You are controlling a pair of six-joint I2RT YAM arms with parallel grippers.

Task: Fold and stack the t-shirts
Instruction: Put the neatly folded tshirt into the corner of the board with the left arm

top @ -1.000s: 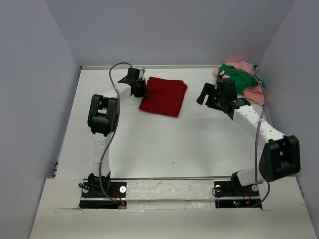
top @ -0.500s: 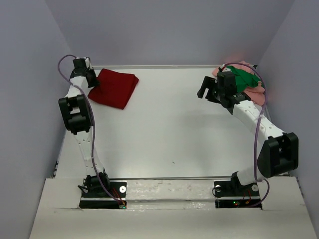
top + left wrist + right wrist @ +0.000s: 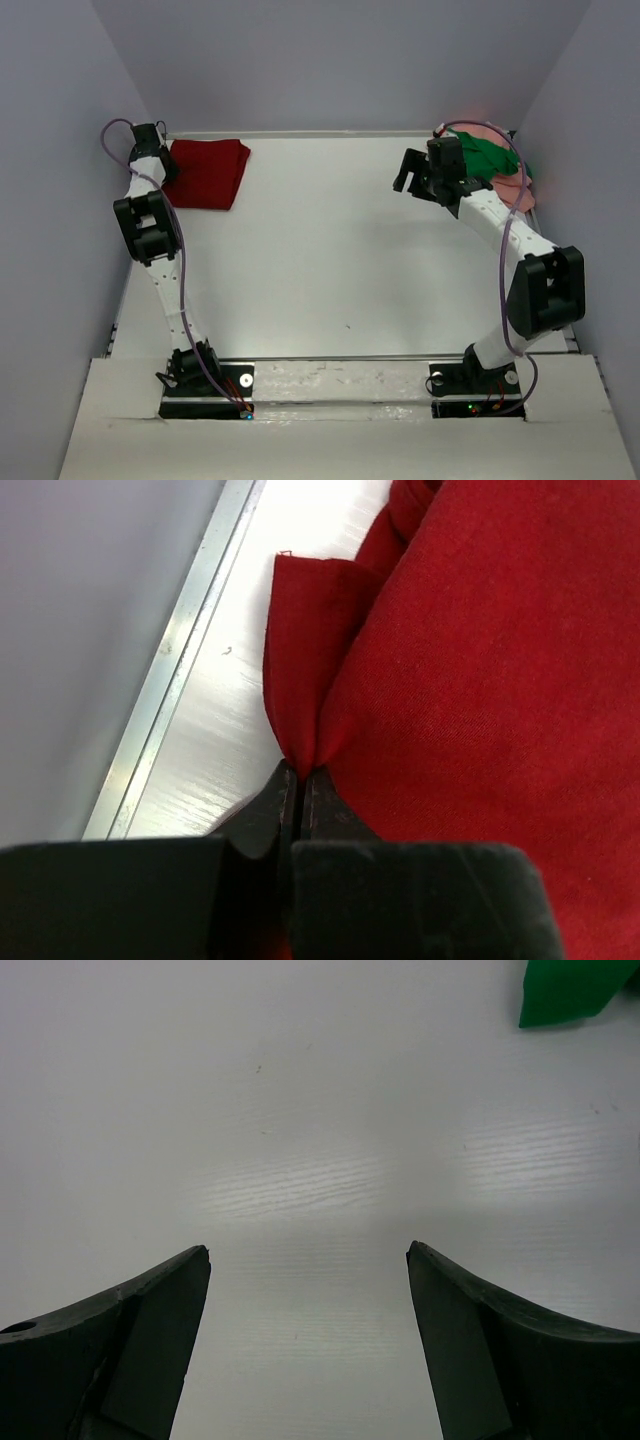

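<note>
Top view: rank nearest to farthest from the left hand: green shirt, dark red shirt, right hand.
1. Dark red shirt, far left, pinched by left hand.
2. Right hand, right of centre.
3. Green shirt, far right corner.

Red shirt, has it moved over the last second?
Yes. The red shirt slid left across the table to the far corner by the left wall, pinched in the shut left end effector.
</note>
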